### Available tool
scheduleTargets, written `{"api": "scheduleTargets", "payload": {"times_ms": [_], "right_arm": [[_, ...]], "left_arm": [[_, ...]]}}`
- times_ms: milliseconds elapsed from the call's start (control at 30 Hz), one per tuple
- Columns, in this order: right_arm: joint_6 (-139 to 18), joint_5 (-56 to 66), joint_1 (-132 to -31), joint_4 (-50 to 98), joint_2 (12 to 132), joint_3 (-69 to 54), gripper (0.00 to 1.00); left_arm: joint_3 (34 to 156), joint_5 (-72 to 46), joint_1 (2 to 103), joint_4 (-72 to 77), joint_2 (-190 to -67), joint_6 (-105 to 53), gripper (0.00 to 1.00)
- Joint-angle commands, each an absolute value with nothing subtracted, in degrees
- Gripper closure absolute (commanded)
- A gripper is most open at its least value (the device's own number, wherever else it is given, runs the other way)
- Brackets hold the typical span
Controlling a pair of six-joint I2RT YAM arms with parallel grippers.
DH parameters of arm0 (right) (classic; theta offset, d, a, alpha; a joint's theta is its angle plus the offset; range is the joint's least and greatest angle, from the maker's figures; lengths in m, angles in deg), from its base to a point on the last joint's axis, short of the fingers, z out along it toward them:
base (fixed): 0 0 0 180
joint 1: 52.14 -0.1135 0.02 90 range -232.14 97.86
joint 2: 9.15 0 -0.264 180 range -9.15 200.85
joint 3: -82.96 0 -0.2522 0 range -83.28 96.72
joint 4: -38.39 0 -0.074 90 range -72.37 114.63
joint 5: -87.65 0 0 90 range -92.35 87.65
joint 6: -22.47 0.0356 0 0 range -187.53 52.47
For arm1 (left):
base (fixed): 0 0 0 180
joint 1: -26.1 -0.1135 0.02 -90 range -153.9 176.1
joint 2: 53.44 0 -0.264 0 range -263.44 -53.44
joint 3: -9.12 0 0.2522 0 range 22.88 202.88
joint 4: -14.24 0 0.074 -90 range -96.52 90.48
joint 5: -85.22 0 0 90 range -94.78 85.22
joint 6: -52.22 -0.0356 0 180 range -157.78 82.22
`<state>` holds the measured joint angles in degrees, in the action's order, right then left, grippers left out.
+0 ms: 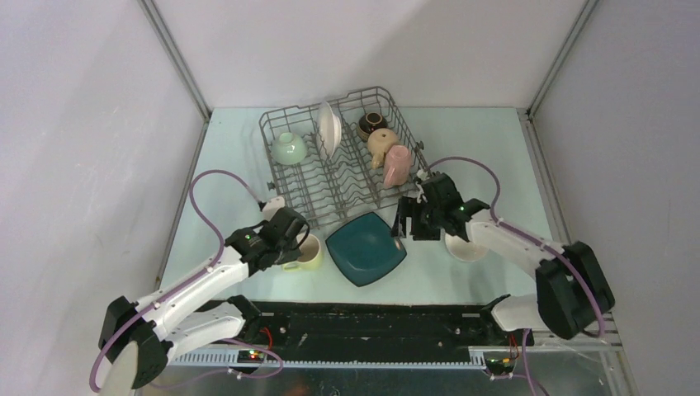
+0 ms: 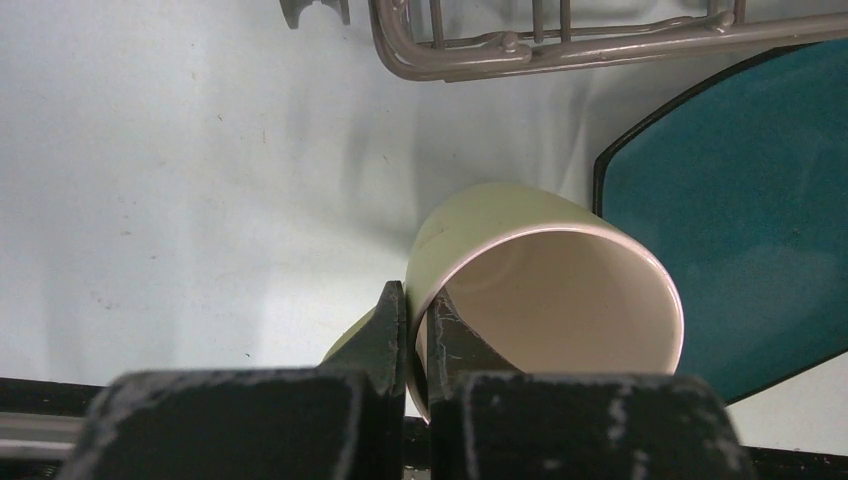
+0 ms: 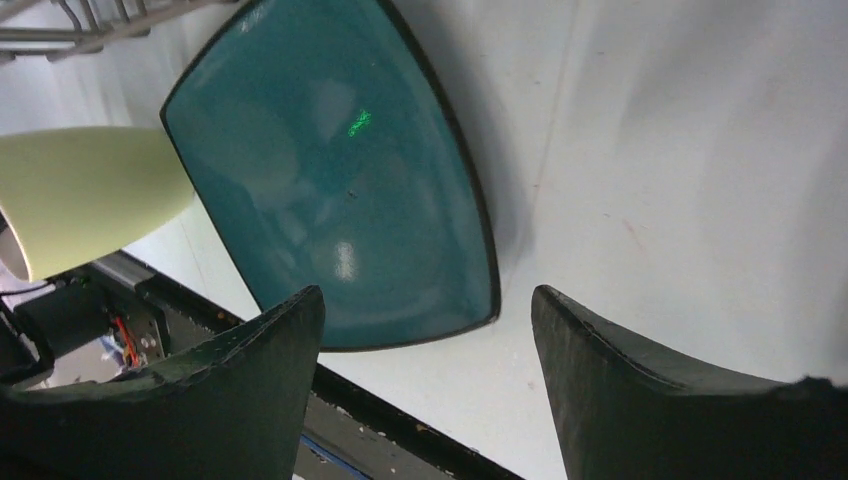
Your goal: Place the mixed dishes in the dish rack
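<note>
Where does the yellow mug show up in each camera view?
Top external: yellow mug left of centre.
Left wrist: centre, rim pinched by the left tool.
Right wrist: left edge.
Shared landmark: dark teal square plate, just right of the mug in every view.

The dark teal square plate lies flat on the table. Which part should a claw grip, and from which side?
Probably the raised rim of the teal plate at its right edge, approached from the right by the open right claw. Lying flat, it offers only its edge, and the yellow mug crowds its left side.
</note>
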<state>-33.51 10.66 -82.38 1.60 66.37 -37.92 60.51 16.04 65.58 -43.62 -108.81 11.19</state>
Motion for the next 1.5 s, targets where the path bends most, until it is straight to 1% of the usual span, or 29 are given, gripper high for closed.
{"api": "scheduleTargets", "payload": {"times_ms": [0, 267, 433, 567, 667, 733, 767, 900, 1133, 1200, 1267, 1333, 1400, 1467], "right_arm": [[-35.45, 18.77, -81.78, 9.62, 71.38, -37.96, 0.22], [-37.62, 28.07, -76.38, 15.25, 79.67, -37.97, 0.22], [-37.88, 30.67, -77.78, 17.57, 85.54, -38.02, 0.23], [-34.29, 36.44, -78.58, 22.84, 87.48, -39.64, 0.25], [-32.0, 40.2, -78.49, 27.89, 86.64, -41.12, 0.29], [-31.48, 40.42, -78.57, 28.27, 85.38, -41.33, 0.33], [-31.2, 40.71, -78.54, 28.35, 85.0, -41.34, 0.37], [-29.59, 41.87, -79.03, 29.25, 81.93, -41.65, 0.44], [-25.95, 39.97, -83.39, 30.6, 78.19, -42.32, 0.5], [-25.23, 38.59, -84.3, 30.73, 77.65, -42.32, 0.55], [-24.64, 38.11, -84.68, 30.97, 77.41, -42.32, 0.63], [-24.34, 37.79, -84.85, 30.51, 76.81, -42.32, 0.84], [-24.82, 36.65, -84.54, 28.2, 75.29, -42.32, 1.0], [-26.12, 35.28, -84.09, 24.57, 73.03, -42.25, 1.0]], "left_arm": [[61.95, 17.48, 65.74, -40.62, -108.64, 9.62, 1.0], [59.99, 14.77, 65.69, -36.98, -109.68, 9.78, 1.0], [59.56, 12.83, 65.78, -34.65, -111.37, 10.06, 1.0], [59.07, 11.69, 65.9, -32.14, -112.38, 9.65, 1.0], [58.42, 11.08, 66.06, -31.04, -112.42, 9.45, 1.0], [58.27, 10.77, 66.09, -30.66, -112.71, 9.24, 1.0], [58.28, 10.6, 66.09, -30.58, -113.04, 9.18, 1.0], [58.36, 9.38, 66.5, -29.79, -113.85, 8.99, 1.0], [57.42, 5.56, 67.4, -25.7, -114.18, 9.05, 1.0], [57.28, 4.84, 67.58, -25.03, -114.21, 9.08, 1.0], [57.39, 4.35, 67.71, -24.81, -114.32, 9.02, 1.0], [57.54, 4.17, 67.78, -24.92, -114.39, 8.92, 1.0], [57.71, 4.51, 67.85, -25.4, -114.32, 8.82, 1.0], [58.02, 5.18, 67.86, -26.39, -114.28, 8.73, 1.0]]}}
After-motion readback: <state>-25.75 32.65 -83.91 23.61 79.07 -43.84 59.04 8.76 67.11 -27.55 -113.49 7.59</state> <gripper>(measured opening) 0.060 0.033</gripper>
